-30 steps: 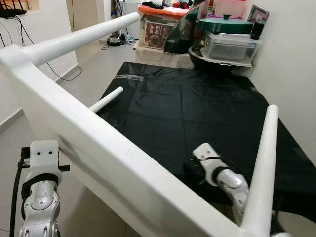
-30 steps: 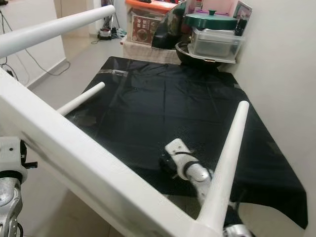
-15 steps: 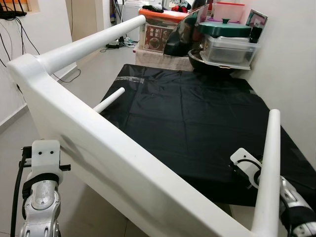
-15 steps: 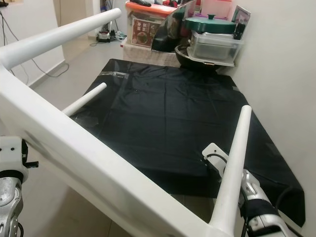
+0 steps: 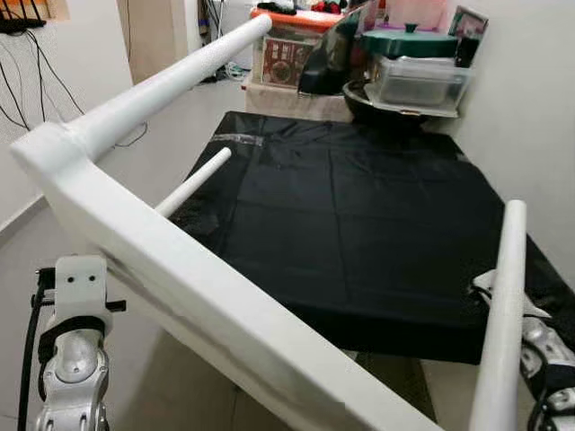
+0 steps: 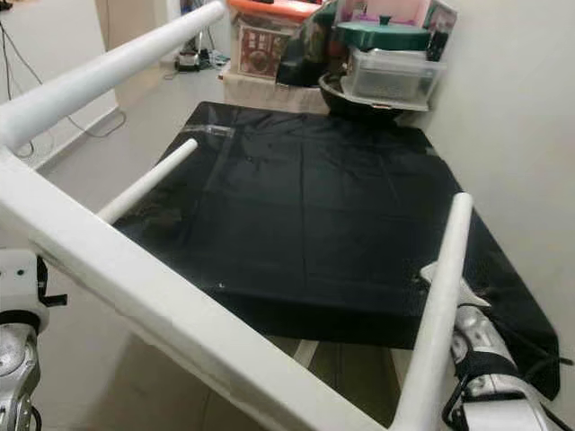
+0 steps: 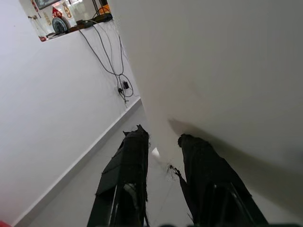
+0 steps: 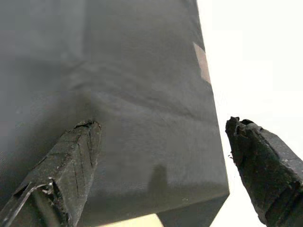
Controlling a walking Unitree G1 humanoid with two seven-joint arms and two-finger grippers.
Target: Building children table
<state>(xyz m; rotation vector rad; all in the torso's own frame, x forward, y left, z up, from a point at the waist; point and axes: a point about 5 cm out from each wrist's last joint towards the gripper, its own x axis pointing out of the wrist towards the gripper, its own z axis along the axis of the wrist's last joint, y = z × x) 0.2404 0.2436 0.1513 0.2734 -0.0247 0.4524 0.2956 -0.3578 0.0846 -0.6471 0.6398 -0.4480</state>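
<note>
The white children's table [image 5: 207, 305] hangs tilted in front of the head camera, its broad tabletop edge running diagonally from upper left to lower right. Three legs show: one long leg [image 5: 171, 81] points away toward the far clutter, a second leg [image 5: 193, 184] reaches over the near-left corner of the black sheet [image 5: 359, 215], and a third leg [image 5: 501, 323] rises at the right.

The left gripper [image 7: 163, 146] sits under the tabletop's left part. Its fingers [image 7: 128, 161] stand moderately parted and close on nothing; the white panel lies just beside them. The left arm [image 5: 72, 359] stands directly below the panel.

The right gripper [image 8: 161, 142] is spread wide and empty, pointing over the black sheet near its edge. The right arm [image 6: 481, 359] lies just beside the right-hand leg, on its outer side.

Judgement: the next grasp depends on that right-hand leg. Its long axis runs roughly fore-and-aft from the robot, and the right gripper is the nearer one. The gripper would need to turn inward so its open fingers straddle the leg across its axis.
</note>
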